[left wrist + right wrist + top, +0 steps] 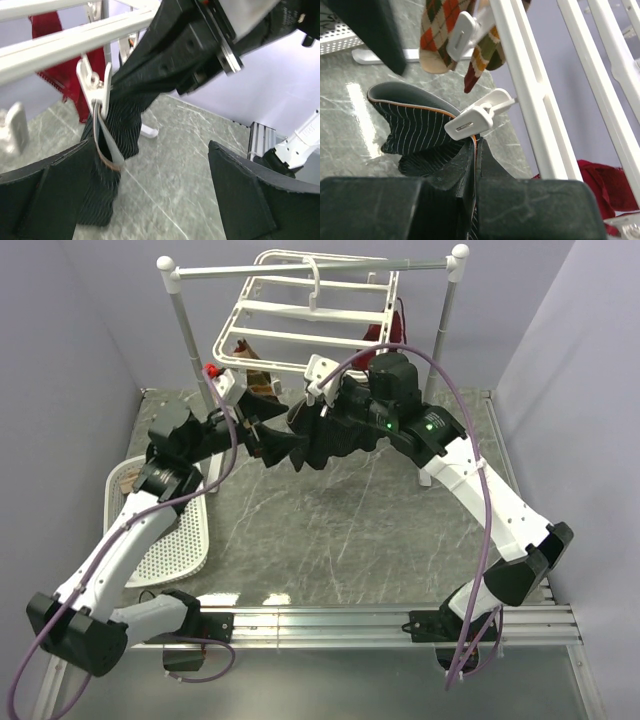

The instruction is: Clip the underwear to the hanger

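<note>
Hung the striped black underwear (330, 440) from a white clip (475, 119) on the hanger (300, 310), toward twelve o'clock on the table (330, 530); pinched it in the right gripper (476, 160), fingers closed; spread the left gripper (150, 195) wide at its nine o'clock

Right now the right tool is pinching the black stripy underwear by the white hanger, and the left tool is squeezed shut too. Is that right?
Not quite. The left tool is wide open, not shut, as the left wrist view shows. The right tool is pinching the black stripy underwear by the white hanger.
</note>
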Robot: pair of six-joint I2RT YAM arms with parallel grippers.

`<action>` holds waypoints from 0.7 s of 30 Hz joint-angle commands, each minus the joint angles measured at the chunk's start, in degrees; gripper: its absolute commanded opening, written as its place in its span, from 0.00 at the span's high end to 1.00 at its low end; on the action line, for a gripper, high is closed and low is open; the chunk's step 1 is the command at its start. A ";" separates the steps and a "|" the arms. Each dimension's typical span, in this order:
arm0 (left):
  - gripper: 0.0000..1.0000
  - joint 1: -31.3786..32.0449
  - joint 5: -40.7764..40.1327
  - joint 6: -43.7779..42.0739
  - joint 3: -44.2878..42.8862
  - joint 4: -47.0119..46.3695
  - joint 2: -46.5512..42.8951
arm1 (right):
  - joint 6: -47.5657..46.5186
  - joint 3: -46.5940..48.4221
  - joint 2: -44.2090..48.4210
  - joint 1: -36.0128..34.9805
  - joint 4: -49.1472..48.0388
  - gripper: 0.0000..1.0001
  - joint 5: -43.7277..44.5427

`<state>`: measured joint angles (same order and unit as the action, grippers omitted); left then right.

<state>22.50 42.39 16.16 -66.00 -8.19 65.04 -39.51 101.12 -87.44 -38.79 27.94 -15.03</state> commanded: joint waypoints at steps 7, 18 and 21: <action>0.01 -4.30 -3.01 2.29 5.79 9.49 -9.04 | -1.01 -7.42 6.92 2.39 -6.41 1.00 1.49; 0.01 -11.25 -5.91 4.23 3.61 23.20 -11.60 | -1.01 -17.18 11.94 7.14 -9.66 0.68 3.16; 0.01 -12.30 -8.28 2.56 -0.08 30.40 -9.23 | -0.22 -18.59 13.86 8.20 -9.57 0.48 2.90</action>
<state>11.07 37.04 19.59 -61.30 14.76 54.37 -40.58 83.15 -77.12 -31.51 20.99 -12.69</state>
